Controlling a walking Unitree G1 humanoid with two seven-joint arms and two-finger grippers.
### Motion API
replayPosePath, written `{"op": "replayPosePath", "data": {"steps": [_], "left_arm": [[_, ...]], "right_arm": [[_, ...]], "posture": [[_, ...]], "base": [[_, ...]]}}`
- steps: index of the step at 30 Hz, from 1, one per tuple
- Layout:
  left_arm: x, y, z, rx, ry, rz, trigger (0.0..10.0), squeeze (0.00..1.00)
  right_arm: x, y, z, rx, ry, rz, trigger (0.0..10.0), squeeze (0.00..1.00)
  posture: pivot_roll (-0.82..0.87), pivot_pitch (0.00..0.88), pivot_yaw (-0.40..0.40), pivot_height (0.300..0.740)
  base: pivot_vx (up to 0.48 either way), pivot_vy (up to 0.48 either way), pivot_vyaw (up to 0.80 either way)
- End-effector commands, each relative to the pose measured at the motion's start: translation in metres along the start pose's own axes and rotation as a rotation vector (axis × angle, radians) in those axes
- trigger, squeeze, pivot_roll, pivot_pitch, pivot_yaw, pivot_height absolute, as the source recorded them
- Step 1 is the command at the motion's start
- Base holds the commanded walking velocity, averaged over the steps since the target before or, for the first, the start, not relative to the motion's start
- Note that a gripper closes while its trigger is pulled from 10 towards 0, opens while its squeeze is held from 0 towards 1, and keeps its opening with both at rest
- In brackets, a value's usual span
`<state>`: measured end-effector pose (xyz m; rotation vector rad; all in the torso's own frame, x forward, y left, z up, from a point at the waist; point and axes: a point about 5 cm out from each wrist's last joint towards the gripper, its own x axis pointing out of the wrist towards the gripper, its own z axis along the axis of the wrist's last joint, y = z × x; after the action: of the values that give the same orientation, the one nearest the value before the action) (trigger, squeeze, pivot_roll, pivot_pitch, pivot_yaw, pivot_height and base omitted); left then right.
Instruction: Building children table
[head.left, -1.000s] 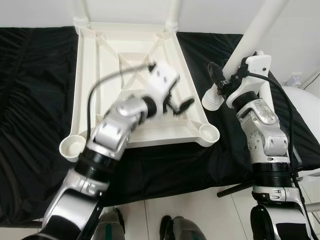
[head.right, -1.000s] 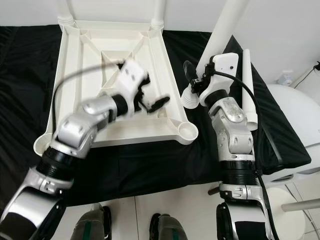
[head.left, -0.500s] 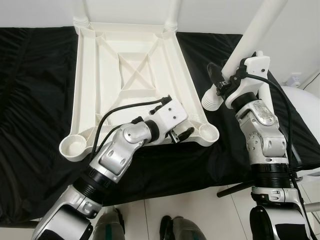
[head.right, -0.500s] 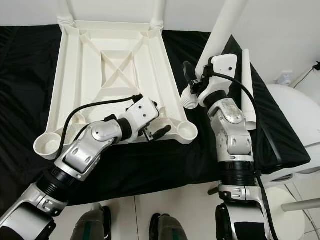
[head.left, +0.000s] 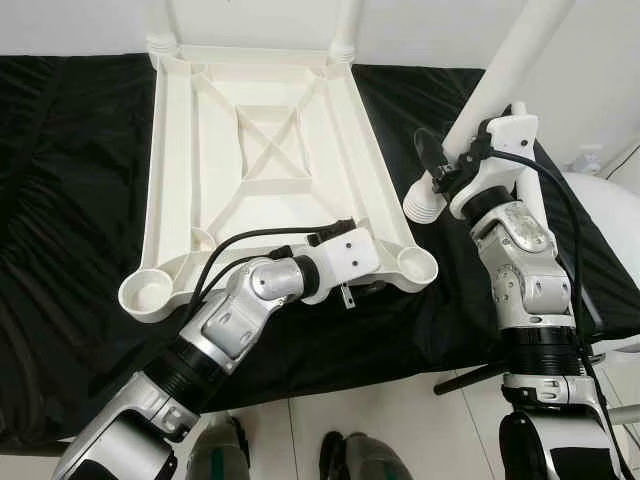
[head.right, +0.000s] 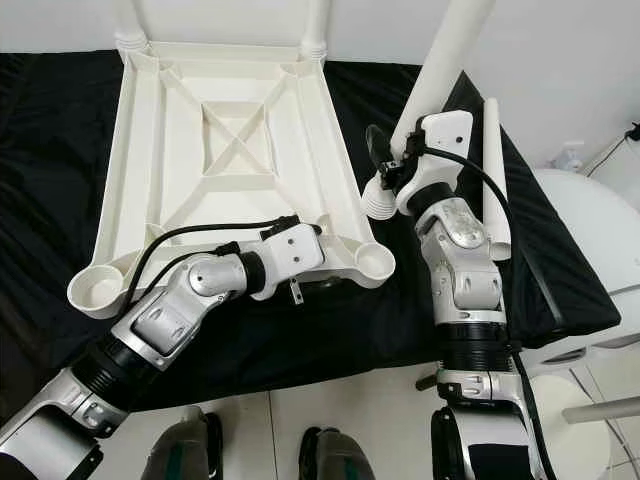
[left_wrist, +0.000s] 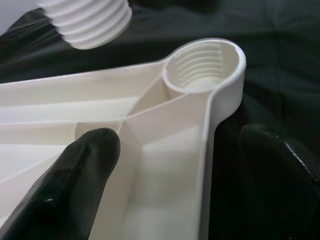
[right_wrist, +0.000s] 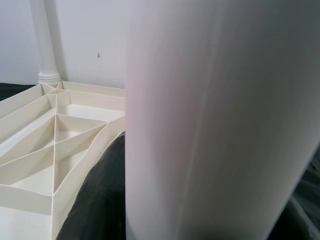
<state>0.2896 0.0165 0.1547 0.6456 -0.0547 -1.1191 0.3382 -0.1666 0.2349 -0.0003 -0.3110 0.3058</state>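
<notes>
Left hand sits at the near edge of the upside-down tabletop, by the near-right corner socket; in the left eye view its fingers are mostly hidden under the wrist block. Tabletop lies on black cloth over the surface, two legs already standing at the far corners, near-left socket empty. Right hand is clamped on a white leg, threaded end hanging just beside the near-right socket, not in it yet.

Right eye view: same layout. A spare leg lies on the cloth right of the right arm.

Left wrist view: fingers apart, straddling the tabletop's rim wall, one inside on the ribbing, one outside over the cloth. Not squeezing it as far as I can tell. Threaded socket straight ahead, leg's thread above it.

Right wrist view: leg fills the middle, tabletop ribs behind.

Handling guess: hollow moulded plastic, light, stiff, smooth, so it'll slide on cloth. Brace the rim near the socket, grip the leg low above the thread.
</notes>
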Motion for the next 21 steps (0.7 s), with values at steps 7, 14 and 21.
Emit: {"op": "replayPosePath", "data": {"steps": [7, 14, 21], "left_arm": [[0.012, -0.009, -0.019, 0.018, 0.136, -0.046, 10.0, 0.00], [0.014, -0.005, -0.022, 0.011, 0.168, -0.048, 10.0, 0.00], [0.013, 0.003, -0.013, -0.010, 0.137, -0.085, 0.0, 0.00]], "right_arm": [[0.001, 0.001, 0.004, -0.016, -0.019, 0.013, 10.0, 0.00], [0.001, 0.003, 0.003, -0.022, -0.021, 0.020, 10.0, 0.00], [0.000, 0.003, 0.002, -0.025, -0.020, 0.017, 10.0, 0.00]], "posture": [[0.03, 0.062, -0.098, 0.740], [0.02, 0.053, -0.093, 0.740], [0.03, 0.060, -0.087, 0.740]], "base": [[0.000, 0.000, 0.00], [0.000, 0.000, 0.00], [0.000, 0.000, 0.00]]}}
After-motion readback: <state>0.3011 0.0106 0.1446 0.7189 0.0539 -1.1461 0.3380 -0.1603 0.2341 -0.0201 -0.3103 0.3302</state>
